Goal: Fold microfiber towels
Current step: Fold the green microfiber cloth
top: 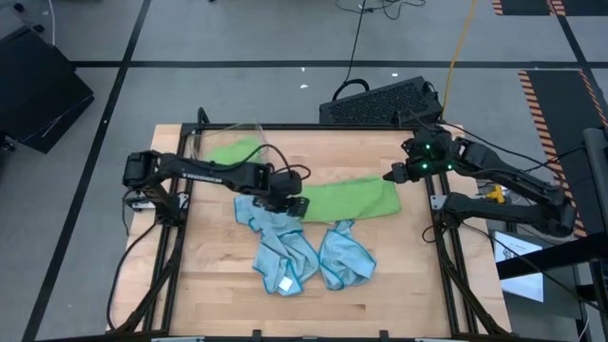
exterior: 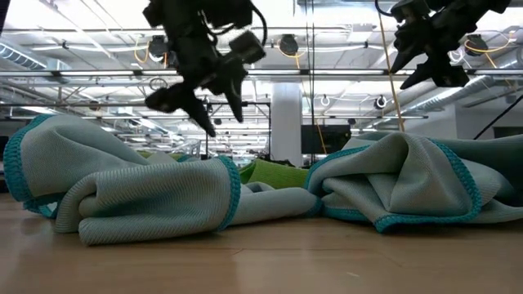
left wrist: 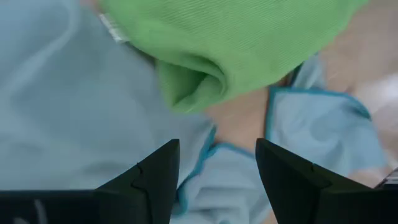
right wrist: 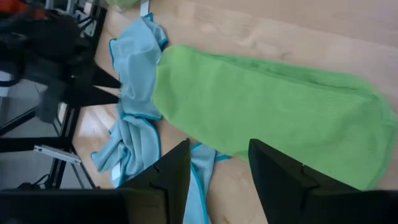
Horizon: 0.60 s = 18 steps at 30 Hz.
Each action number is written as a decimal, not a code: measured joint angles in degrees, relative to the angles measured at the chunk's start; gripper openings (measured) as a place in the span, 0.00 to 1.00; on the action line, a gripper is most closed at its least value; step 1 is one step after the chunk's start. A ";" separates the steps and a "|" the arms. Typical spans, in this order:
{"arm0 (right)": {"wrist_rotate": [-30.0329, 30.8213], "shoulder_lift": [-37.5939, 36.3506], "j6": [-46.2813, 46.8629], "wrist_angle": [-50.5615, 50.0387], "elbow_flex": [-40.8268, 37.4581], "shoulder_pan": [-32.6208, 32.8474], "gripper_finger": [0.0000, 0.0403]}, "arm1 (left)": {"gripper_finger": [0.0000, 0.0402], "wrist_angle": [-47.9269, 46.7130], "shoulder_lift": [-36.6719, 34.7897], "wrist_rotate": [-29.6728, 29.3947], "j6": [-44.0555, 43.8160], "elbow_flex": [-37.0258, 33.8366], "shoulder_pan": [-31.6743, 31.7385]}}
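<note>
**Green towel lies folded as both arms hang clear**

Green microfiber, doubled into a long band, is what we find at mid-table: the green towel [top: 350, 200] stretches between the two grippers, its rolled end lapping onto the blue cloths, which suggests to us that one fold is made and the next is due. The left gripper [top: 294, 205] hovers just over that rolled end, fingers [left wrist: 152, 174] parted and empty, as the left wrist view shows. The right gripper [top: 391, 175] hangs off the far end of the band, its fingers [right wrist: 171, 171] likewise apart with nothing between them. We read the pairing as deliberate: one arm at each short end, placed to pick up the corners and bring the band over on itself.

Two blue towels [top: 285, 252] lie crumpled in front of the green one, unfolded, piled close so they wait within reach of either arm. In the low view they fill the foreground, and both grippers hang well above the cloth. A second green cloth [top: 233, 150] sits inside the clear bin [top: 195, 142] at the back left corner of the table [top: 399, 285]; we cannot tell whether more lie under it.
</note>
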 joint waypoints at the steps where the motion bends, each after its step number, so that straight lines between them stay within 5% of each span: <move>1: 0.02 0.08 0.00 0.05 0.00 0.37 0.38 | 0.53 1.00 0.02 0.44 -0.48 -0.99 -0.11; 8: 0.00 0.31 -0.32 0.08 0.00 1.50 0.38 | 0.55 11.80 3.08 1.43 -4.19 -5.02 -0.27; 18: -0.06 0.50 -2.00 0.02 0.00 1.87 0.38 | 0.69 13.72 8.93 3.32 -6.76 -5.11 -0.03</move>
